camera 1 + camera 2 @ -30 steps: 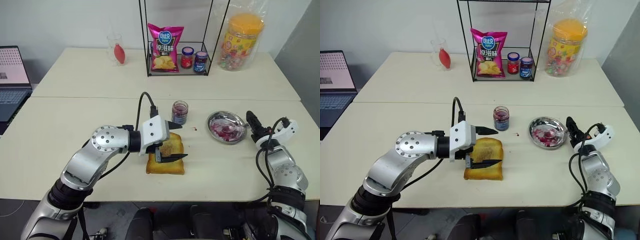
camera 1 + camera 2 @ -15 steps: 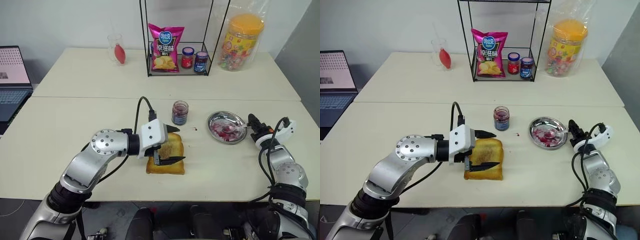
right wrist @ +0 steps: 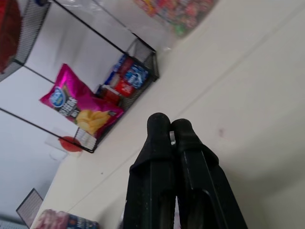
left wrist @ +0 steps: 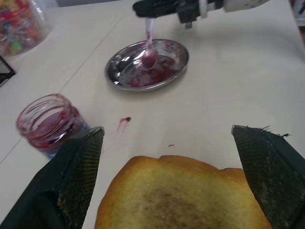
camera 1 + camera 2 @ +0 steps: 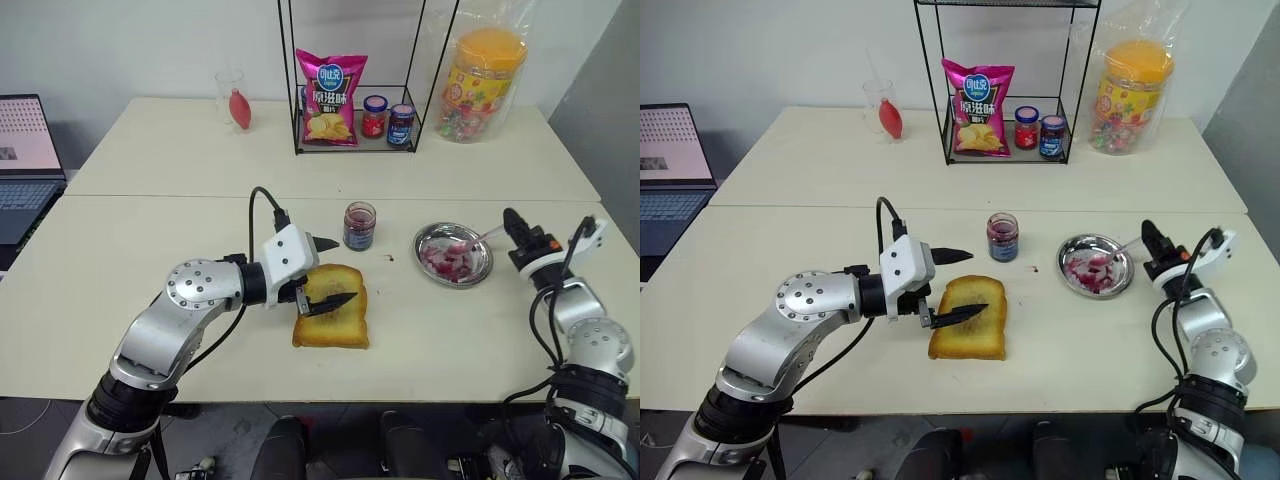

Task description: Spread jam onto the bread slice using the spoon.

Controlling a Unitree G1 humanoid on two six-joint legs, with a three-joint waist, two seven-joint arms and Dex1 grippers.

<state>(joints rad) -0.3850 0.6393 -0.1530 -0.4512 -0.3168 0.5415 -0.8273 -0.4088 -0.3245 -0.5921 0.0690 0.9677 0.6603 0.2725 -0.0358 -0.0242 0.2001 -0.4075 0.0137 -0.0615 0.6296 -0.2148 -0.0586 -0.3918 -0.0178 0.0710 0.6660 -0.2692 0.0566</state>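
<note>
**Silvery spoon pinched over the steel dish**

Black fingers of the right gripper [image 5: 513, 221] are clamping the spoon [image 4: 148, 46], its bowl hanging over the jam-smeared steel dish [image 5: 453, 253]. Left gripper [image 5: 331, 271] is gaping wide above the bread slice [image 5: 333, 322], beside the jam jar [image 5: 359, 225].

Bright even indoor light, soft faint shadows, wrist views slightly blurred

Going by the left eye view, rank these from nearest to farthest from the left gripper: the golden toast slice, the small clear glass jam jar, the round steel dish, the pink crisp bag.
1. Golden toast slice: directly under the open left gripper.
2. Small clear glass jam jar: just beyond, slightly right.
3. Round steel dish: further right on the table.
4. Pink crisp bag: far back, in the wire rack.
</note>
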